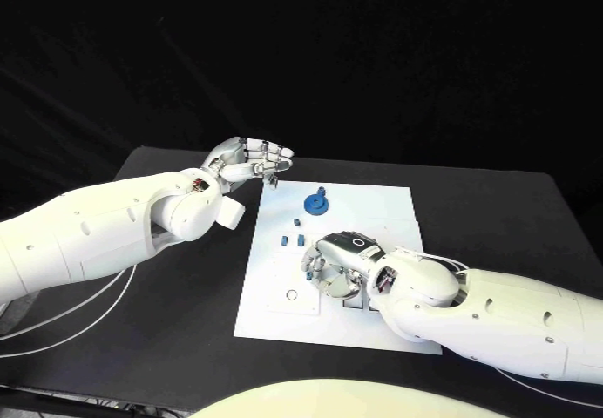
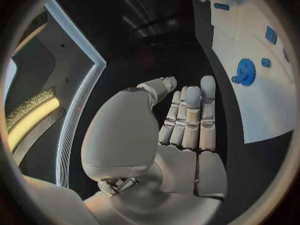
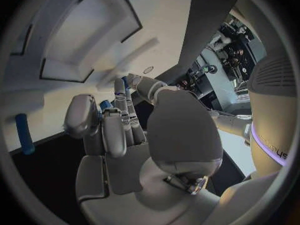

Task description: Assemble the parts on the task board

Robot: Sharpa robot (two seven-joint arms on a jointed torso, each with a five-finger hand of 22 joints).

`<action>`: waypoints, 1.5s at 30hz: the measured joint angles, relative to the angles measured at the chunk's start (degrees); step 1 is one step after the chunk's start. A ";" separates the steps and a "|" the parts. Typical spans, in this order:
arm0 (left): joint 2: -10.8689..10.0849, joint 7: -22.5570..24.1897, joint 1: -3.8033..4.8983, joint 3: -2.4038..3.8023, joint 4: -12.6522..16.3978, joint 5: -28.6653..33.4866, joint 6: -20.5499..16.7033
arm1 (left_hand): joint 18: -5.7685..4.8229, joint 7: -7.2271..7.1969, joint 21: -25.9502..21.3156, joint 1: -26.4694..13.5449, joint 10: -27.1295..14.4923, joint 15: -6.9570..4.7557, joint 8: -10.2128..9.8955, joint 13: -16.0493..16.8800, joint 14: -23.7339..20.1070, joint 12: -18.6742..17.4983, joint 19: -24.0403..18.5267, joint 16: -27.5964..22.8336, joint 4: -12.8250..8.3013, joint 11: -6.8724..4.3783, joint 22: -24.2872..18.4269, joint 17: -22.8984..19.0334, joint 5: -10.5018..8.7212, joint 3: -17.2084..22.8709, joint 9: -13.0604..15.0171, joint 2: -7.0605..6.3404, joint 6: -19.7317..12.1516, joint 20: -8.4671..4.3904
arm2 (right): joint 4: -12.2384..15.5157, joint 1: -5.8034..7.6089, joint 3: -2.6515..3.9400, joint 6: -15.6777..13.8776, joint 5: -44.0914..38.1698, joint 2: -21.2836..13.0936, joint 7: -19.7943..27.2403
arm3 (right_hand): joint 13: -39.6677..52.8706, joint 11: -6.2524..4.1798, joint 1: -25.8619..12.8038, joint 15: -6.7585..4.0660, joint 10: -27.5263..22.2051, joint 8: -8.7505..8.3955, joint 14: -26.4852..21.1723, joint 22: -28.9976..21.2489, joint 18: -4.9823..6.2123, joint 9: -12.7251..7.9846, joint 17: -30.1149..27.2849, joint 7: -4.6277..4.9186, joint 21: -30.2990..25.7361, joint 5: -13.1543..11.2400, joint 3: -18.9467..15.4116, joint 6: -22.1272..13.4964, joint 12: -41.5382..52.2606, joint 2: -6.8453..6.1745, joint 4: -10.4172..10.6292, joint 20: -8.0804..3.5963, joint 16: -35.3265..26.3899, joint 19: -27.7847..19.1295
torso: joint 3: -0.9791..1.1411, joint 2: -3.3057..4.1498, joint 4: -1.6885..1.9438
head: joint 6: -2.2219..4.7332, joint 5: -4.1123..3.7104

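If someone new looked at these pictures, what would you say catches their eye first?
Probably the white task board mid-table against the black table, with a blue gear near its far edge. Then the right hand hovering low over the board's middle, and the left hand, fingers curled, beyond its far left corner.

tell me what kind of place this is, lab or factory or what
Probably a robotics lab or test bench. A black table under a dark backdrop carries only a white task board with a blue gear and small blue parts, and the right wrist view shows equipment racks behind.
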 measured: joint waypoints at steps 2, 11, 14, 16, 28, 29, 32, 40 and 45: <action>-0.05 -0.06 0.00 0.00 0.00 -0.01 0.07 | 0.00 0.06 0.00 0.00 -0.11 0.00 0.00 0.00 0.00 0.00 0.01 0.00 -0.01 0.11 0.00 -0.02 0.00 -0.01 0.00 0.00 -0.06 -0.01 | 0.68 0.00 0.00 -0.47 0.00 -0.66 -0.15 | 0.03 0.00 0.00 0.00 0.00 -0.23 0.00 0.00 0.00 0.00 -0.05 -0.10 0.00 0.00 0.00 -0.13 0.00 0.00 0.00 0.00 0.00 0.00 | 0.01 -0.01 0.01 | 0.03 0.00; -0.22 -0.33 0.00 0.00 0.01 -0.09 0.33 | 0.00 -0.14 0.00 0.00 -0.43 0.21 0.25 0.00 -0.21 0.00 0.01 0.00 -0.16 0.01 0.00 -0.14 0.00 -0.16 0.00 0.00 -0.28 -0.01 | 4.69 1.79 0.44 -2.42 0.20 -5.07 -0.71 | 0.02 0.02 -0.29 0.00 -0.42 -0.23 0.00 0.14 0.00 -0.05 -0.40 0.10 0.00 0.00 -0.16 -0.33 0.00 -0.31 0.16 0.00 0.00 0.00 | 0.02 -0.03 -0.04 | 0.36 -0.08; -0.24 -0.40 0.00 0.00 0.01 -0.12 0.41 | 0.00 -0.14 0.00 0.00 -0.43 0.21 0.25 0.00 -0.21 0.00 0.01 0.00 -0.16 0.01 0.00 -0.14 0.00 -0.16 0.00 0.00 -0.28 -0.01 | 5.66 3.28 0.71 -2.51 1.02 -7.21 -1.10 | -0.03 0.20 -0.17 0.20 -1.78 -0.23 -0.20 0.05 0.00 0.04 -0.83 0.10 0.00 0.00 -0.35 -0.34 0.00 -0.63 0.35 0.00 -0.32 -0.01 | 0.02 -0.03 -0.07 | 0.58 -0.43; -0.26 -0.44 0.00 0.00 0.00 -0.13 0.45 | 0.00 -0.14 0.00 0.00 -0.43 0.21 0.25 0.00 -0.21 0.00 0.01 0.00 -0.16 0.01 0.00 -0.14 0.00 -0.16 0.00 0.00 -0.28 -0.01 | 5.96 4.47 0.92 -2.40 2.00 -8.69 -1.49 | -0.41 0.53 -0.53 0.42 -3.46 -0.56 -0.01 -0.50 0.00 0.14 -1.40 0.11 -0.71 0.00 -0.63 -0.35 -0.32 -0.99 0.63 0.00 -0.67 -0.01 | 0.01 -0.03 -0.08 | 0.80 -0.76; -0.12 -0.58 -0.01 -0.02 -0.22 -0.18 0.72 | 0.00 -0.14 0.00 0.00 -0.42 0.20 0.25 0.00 -0.20 0.00 0.01 0.00 -0.16 0.00 0.00 -0.13 0.00 -0.16 0.00 0.00 -0.27 -0.01 | 4.33 7.55 1.35 -0.08 6.62 -12.88 -2.08 | -3.34 2.15 3.70 2.15 -15.04 -3.34 -0.10 -6.65 0.00 0.40 -5.70 0.23 -9.29 0.20 -16.10 -3.79 2.45 0.31 3.45 1.90 -2.32 -3.58 | 0.03 -0.09 -0.19 | 1.60 -1.83; -0.11 -0.59 -0.01 -0.02 -0.24 -0.18 0.75 | 0.00 -0.14 0.00 0.00 -0.42 0.20 0.25 0.00 -0.20 0.00 0.01 0.00 -0.16 0.00 0.00 -0.13 0.00 -0.16 0.00 0.00 -0.28 -0.01 | 3.98 7.61 1.35 0.48 6.86 -12.96 -2.08 | -3.62 2.39 5.63 2.15 -16.50 -3.70 -0.10 -7.22 0.00 0.46 -5.97 0.06 -10.26 0.44 -20.11 -4.24 3.72 1.30 4.85 2.12 -2.32 -3.80 | 0.04 -0.08 -0.16 | 1.64 -1.85; -0.10 -0.62 -0.01 -0.02 -0.29 -0.19 0.82 | 0.00 -0.15 0.00 0.00 -0.63 0.20 0.25 0.00 -0.20 0.00 0.01 0.00 -0.16 0.21 0.00 -0.13 0.00 -0.16 0.00 0.00 -0.27 -0.01 | 3.37 7.70 1.36 1.89 7.27 -13.07 -2.08 | -3.95 2.60 8.47 2.15 -18.57 -4.29 -0.10 -7.68 0.00 0.56 -6.19 -0.42 -11.28 0.55 -25.19 -4.72 5.81 2.15 7.74 2.15 -2.32 -3.82 | 0.04 -0.05 -0.12 | 1.69 -1.94; -0.02 -0.77 -0.02 -0.04 -0.40 -0.23 0.95 | 0.00 -0.15 0.00 0.00 -0.63 0.20 0.25 0.00 -0.20 0.00 0.01 0.00 -0.16 0.21 0.00 -0.13 0.00 -0.16 0.00 0.00 -0.27 -0.01 | 2.34 7.77 1.35 5.89 7.88 -12.92 -2.51 | -4.10 2.59 12.57 2.35 -20.15 -4.34 -0.30 -7.26 0.00 0.96 -6.08 -0.23 -11.60 0.55 -29.85 -4.92 9.56 2.69 13.12 2.15 -1.74 -3.82 | 0.02 -0.02 -0.08 | 1.60 -2.01; -0.01 -0.89 -0.03 -0.04 -0.43 -0.28 1.10 | 0.00 -0.15 0.00 0.00 -0.63 0.20 0.25 0.00 -0.20 0.23 0.01 0.00 -0.16 0.21 0.00 -0.13 0.00 -0.16 0.00 0.00 -0.27 -0.01 | 1.58 7.77 1.34 7.61 8.05 -12.31 -2.92 | -4.10 1.94 13.80 2.35 -19.31 -4.34 -0.30 -5.84 0.00 1.27 -5.14 0.26 -10.02 0.55 -29.14 -3.94 11.57 3.26 14.48 1.82 -1.10 -2.65 | -0.01 -0.01 -0.07 | 1.59 -2.05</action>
